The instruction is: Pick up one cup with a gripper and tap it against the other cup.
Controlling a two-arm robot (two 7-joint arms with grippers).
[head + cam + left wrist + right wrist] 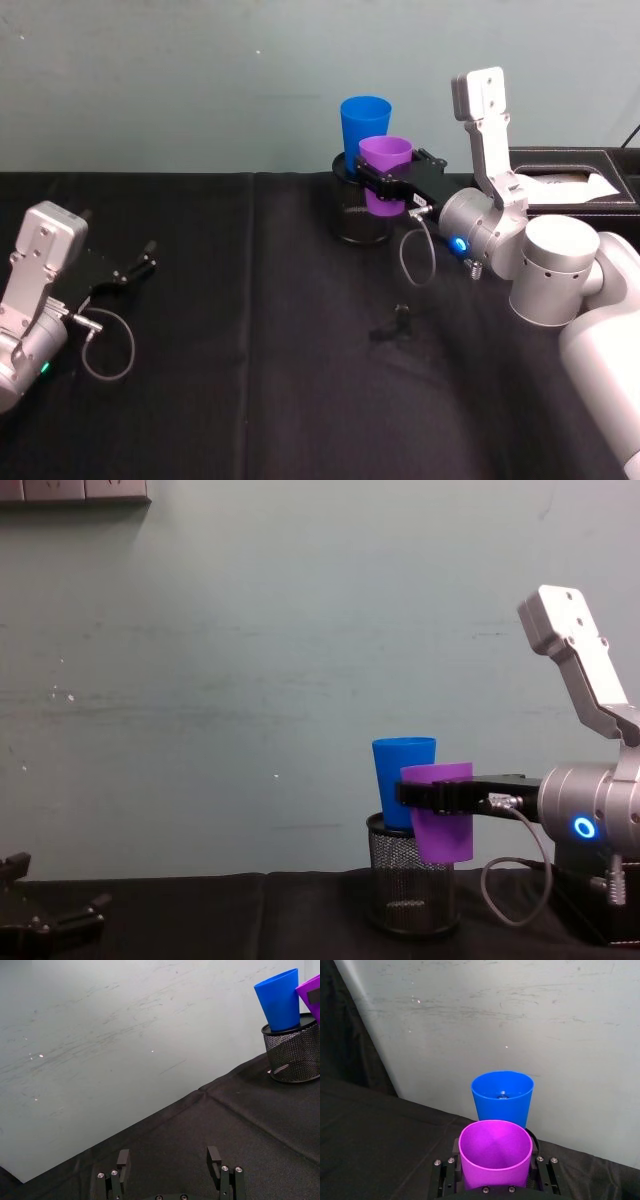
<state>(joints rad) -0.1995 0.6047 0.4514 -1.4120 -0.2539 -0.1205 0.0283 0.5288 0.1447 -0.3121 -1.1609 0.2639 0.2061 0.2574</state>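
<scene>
You have two cups, one pot, one box and two grippers to track. The purple smooth plastic tumbler (386, 152) is upright and off the black cloth-covered table (250, 360), clamped in the right gripper (392, 172). Its flat black jaws are closed about halfway on the tumbler's sides, just below the rim. The bright blue smooth plastic tumbler (363, 125) stands upright on top of the single black wire-mesh pot (358, 228), at 12 o'clock at the table's far edge. The purple one hangs at about 4 o'clock of the blue one, with its base below the pot's rim in the chest view. The two cups are hard against each other, though you cannot tell whether they actually touch. The left gripper (140, 262) rests low at 9 o'clock, well apart from the cups, jaws spread wide and holding nothing. The black box with white stitching (570, 160) sits at 2 o'clock.
</scene>
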